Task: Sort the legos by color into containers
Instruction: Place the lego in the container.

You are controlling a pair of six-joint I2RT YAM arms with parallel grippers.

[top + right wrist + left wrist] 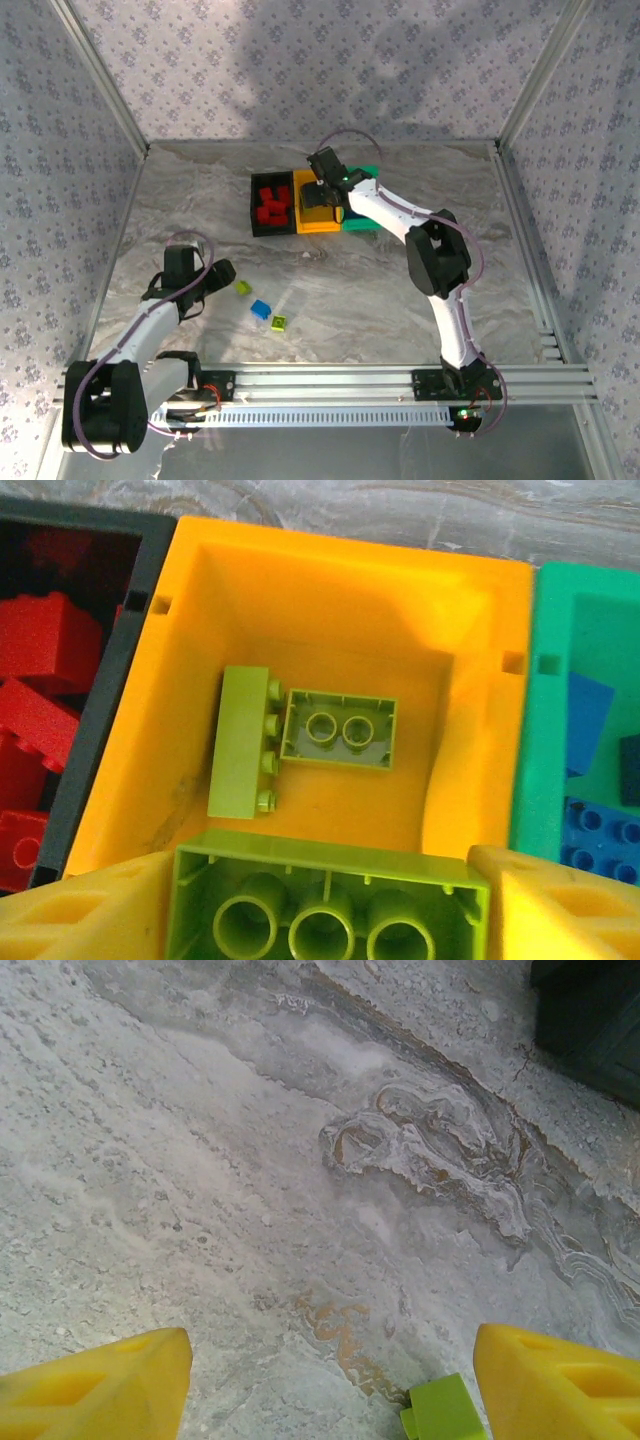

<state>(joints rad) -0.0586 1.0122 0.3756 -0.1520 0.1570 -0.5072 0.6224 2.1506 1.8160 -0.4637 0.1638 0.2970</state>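
Observation:
Three joined containers stand at the back: black (256, 205) with red legos (40, 690), orange-yellow (330, 580) with two yellow-green legos (340, 730), green (550, 610) with blue legos (590, 720). My right gripper (325, 880) hangs over the orange-yellow bin (318, 222), its fingers against both ends of a yellow-green lego (325, 905) turned underside up. My left gripper (330, 1380) is open low over the table at the front left, with a yellow-green lego (445, 1415) just inside its right finger (560, 1380), untouched. A blue lego (261, 309) and another yellow-green one (280, 322) lie nearby.
The marble tabletop (400, 290) is bounded by patterned walls and metal rails (330, 380) at the near edge. The right arm (435, 260) arches over the right half of the table toward the bins.

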